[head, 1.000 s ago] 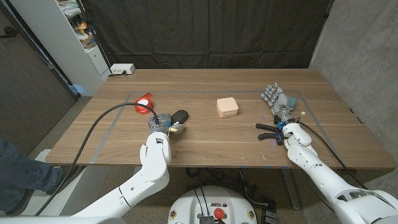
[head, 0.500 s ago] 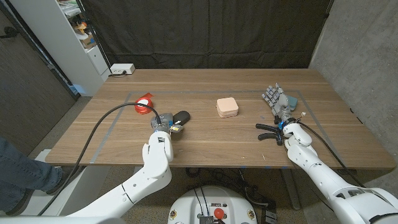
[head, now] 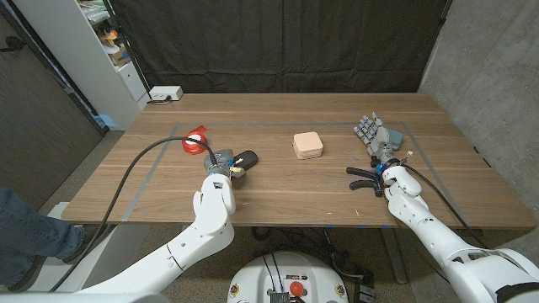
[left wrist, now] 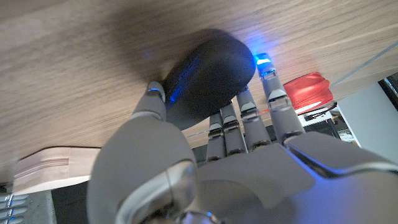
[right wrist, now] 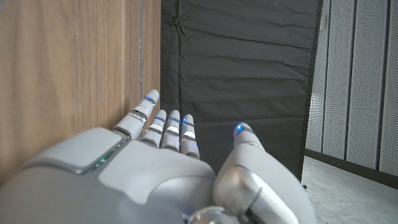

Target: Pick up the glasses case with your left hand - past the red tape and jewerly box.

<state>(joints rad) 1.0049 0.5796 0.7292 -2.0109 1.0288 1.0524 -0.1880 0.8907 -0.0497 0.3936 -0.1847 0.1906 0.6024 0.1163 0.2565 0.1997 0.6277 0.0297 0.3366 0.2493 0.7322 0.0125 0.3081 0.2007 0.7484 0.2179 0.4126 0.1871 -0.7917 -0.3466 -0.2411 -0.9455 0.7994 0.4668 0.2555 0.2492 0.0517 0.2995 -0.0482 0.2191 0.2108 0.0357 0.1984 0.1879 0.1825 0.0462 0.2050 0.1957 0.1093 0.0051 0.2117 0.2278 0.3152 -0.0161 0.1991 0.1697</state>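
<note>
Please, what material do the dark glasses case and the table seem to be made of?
The glasses case looks like matte dark plastic or leatherette: smooth, rounded, without shine, though the picture is too blurred to decide. The table seems to be wood or wood veneer with a satin finish, because long brown grain lines show.

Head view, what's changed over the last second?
The left robot hand has lowered a little and closed its fingers at the black glasses case; in the left wrist view its fingers wrap around the case, grip unconfirmed. The red tape, pink jewelry box and right robot hand stayed put.

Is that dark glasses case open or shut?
Shut: the glasses case shows one smooth, closed rounded shell, with the left hand wrapped around it.
</note>
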